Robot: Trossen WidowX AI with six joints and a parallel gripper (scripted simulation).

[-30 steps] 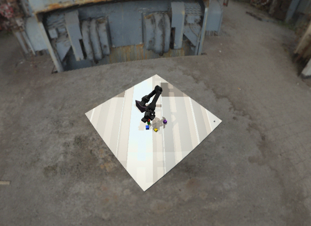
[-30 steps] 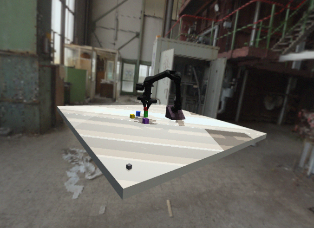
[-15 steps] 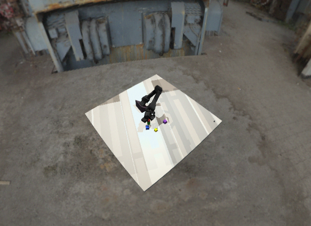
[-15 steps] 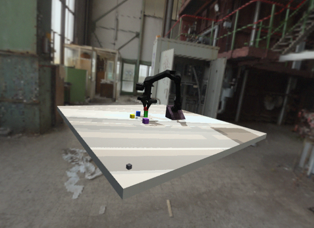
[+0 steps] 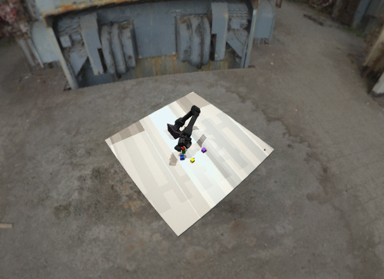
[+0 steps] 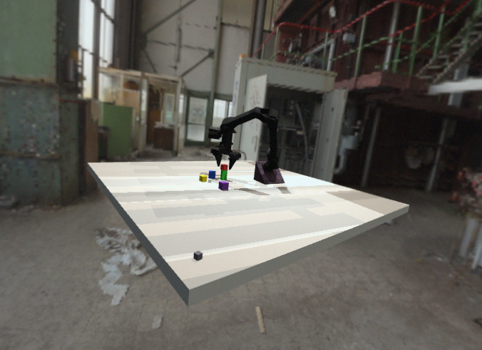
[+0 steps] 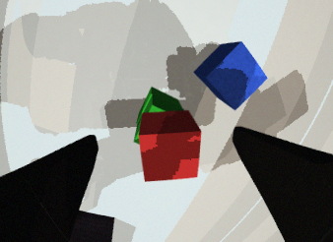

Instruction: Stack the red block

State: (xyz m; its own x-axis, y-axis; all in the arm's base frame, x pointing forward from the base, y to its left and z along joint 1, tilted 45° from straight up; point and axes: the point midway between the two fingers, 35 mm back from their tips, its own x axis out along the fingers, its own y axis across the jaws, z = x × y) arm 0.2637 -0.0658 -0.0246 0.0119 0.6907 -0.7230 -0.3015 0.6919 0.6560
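The red block (image 6: 224, 167) (image 7: 169, 145) (image 5: 183, 148) sits on top of the green tower (image 6: 224, 175) (image 7: 155, 108) (image 5: 183, 152), which stands upright on the table (image 6: 249, 229). My gripper (image 6: 225, 162) (image 7: 166, 138) (image 5: 181, 146) is open, with its fingers spread wide on either side of the red block and clear of it. In the exterior view the fingertips hang level with the top of the red block.
A blue block (image 6: 212, 174) (image 7: 231, 74) (image 5: 182, 157) stands close beside the tower. A yellow block (image 6: 202, 178) (image 5: 192, 160) and a purple block (image 6: 223, 184) (image 5: 203, 149) lie a little further off. A small dark cube (image 6: 197, 255) sits near the table's front edge. The arm's base (image 6: 267, 175) is behind.
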